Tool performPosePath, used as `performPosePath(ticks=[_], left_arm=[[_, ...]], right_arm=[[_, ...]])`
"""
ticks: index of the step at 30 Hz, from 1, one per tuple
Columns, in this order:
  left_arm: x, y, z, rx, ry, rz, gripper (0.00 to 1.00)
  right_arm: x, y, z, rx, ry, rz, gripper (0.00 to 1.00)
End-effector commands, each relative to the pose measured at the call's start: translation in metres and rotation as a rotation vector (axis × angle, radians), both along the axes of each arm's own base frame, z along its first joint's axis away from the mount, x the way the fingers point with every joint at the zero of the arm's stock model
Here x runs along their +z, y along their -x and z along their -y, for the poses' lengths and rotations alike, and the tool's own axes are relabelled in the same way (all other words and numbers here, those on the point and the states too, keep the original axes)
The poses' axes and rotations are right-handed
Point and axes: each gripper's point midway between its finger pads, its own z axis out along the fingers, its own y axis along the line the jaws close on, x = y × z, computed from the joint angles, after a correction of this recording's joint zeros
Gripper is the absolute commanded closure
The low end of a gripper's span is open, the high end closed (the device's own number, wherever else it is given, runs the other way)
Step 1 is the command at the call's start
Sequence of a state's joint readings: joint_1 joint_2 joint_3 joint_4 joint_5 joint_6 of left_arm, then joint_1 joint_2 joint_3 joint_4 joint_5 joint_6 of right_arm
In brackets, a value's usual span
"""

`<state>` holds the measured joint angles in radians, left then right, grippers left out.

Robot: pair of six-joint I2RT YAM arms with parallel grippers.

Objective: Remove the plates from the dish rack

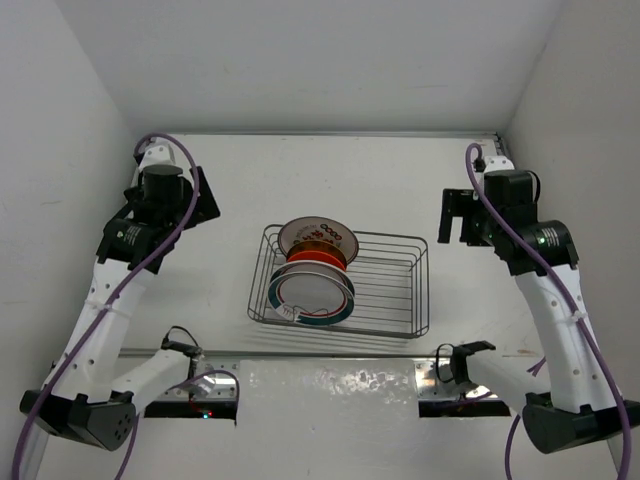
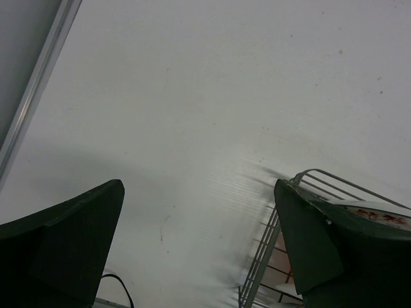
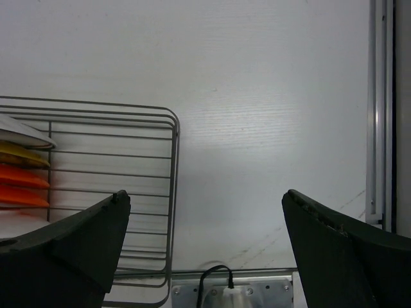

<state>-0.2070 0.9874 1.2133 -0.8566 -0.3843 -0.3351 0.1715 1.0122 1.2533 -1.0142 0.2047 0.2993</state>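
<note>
**Desk:** While both arms hung away from the load, where did the plates sit?

**Me:** Nearest me, the dish rack point(image 1: 400, 292) stood in the middle of the worktop point(image 1: 330, 170). The plates point(image 1: 318, 270) stood on edge in its left half, leaning together: a teal-rimmed plate point(image 1: 312, 297) in front, orange plates point(image 1: 320, 260) behind it, and a printed white plate point(image 1: 318, 236) at the back.

**Desk:** How would they handle?

**Me:** I judged them stiff, light and glossy, so probably slippery, and apt to chip against wire. I'd have pinched the top rim, one finger on each face, and lifted straight up past the bars.

**Desk:** Room to move?

**Me:** Bare worktop lay on both sides of the rack, and its right half held no plates. The wire rim and the side walls point(image 1: 580, 90) were the edges I minded. Farther back, my left fingers point(image 1: 208, 203) were spread wide with nothing between them, over the worktop beside the rack's far left corner. My right fingers point(image 1: 455, 218) gaped equally, holding nothing, just beyond its right edge.
</note>
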Motion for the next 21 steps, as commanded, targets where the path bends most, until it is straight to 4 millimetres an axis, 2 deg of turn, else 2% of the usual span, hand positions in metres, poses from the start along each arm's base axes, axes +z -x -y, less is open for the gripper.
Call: performPosePath(ticks=[1,4,5,6,8,9,10,11,12,13,14,15,16,17,18,19,21], left_arm=[[0.016,-0.008,0.001,-0.013,-0.018,0.049,0.00],[0.015,-0.010,0.003,-0.021,-0.013,0.053,0.00],[0.012,-0.010,0.005,-0.030,-0.008,0.046,0.00],[0.011,-0.011,0.006,-0.034,-0.005,0.049,0.00],[0.010,-0.012,0.011,-0.058,0.012,0.049,0.00],[0.010,-0.013,0.013,-0.065,0.018,0.052,0.00],[0.011,-0.013,0.017,-0.089,0.027,0.055,0.00],[0.011,-0.014,0.020,-0.102,0.033,0.059,0.00],[0.010,-0.014,0.022,-0.115,0.036,0.057,0.00],[0.007,-0.015,0.024,-0.126,0.037,0.049,0.00],[0.006,-0.014,0.027,-0.145,0.048,0.050,0.00],[0.003,-0.015,0.030,-0.156,0.055,0.047,0.00],[0.002,-0.015,0.033,-0.171,0.070,0.050,0.00],[0.003,-0.015,0.036,-0.180,0.080,0.060,0.00],[-0.001,-0.015,0.038,-0.189,0.086,0.054,0.00],[-0.001,-0.013,0.039,-0.193,0.098,0.059,0.00],[-0.004,-0.010,0.039,-0.195,0.101,0.058,0.00]], right_arm=[[0.011,-0.011,-0.003,0.052,0.010,0.080,0.01],[0.013,-0.026,-0.028,0.230,-0.020,0.142,0.01],[0.023,-0.043,-0.037,0.275,-0.034,0.225,0.01],[0.017,-0.047,-0.059,0.391,-0.087,0.227,0.01],[0.020,-0.063,-0.083,0.537,-0.090,0.259,0.01],[0.016,-0.071,-0.113,0.655,-0.054,0.237,0.01],[0.012,-0.077,-0.126,0.715,0.007,0.227,0.01],[0.023,-0.078,-0.154,0.851,0.095,0.261,0.01],[0.002,-0.090,-0.167,0.895,0.141,0.199,0.02],[0.000,-0.096,-0.178,0.935,0.167,0.193,0.03],[0.011,-0.102,-0.197,0.997,0.204,0.235,0.05],[0.008,-0.107,-0.207,1.019,0.224,0.240,0.06],[-0.007,-0.115,-0.217,1.050,0.243,0.218,0.08],[-0.001,-0.119,-0.231,1.087,0.263,0.254,0.10],[-0.005,-0.122,-0.239,1.105,0.273,0.252,0.15],[-0.021,-0.126,-0.248,1.131,0.277,0.221,0.17],[-0.025,-0.125,-0.261,1.176,0.285,0.208,0.23]])
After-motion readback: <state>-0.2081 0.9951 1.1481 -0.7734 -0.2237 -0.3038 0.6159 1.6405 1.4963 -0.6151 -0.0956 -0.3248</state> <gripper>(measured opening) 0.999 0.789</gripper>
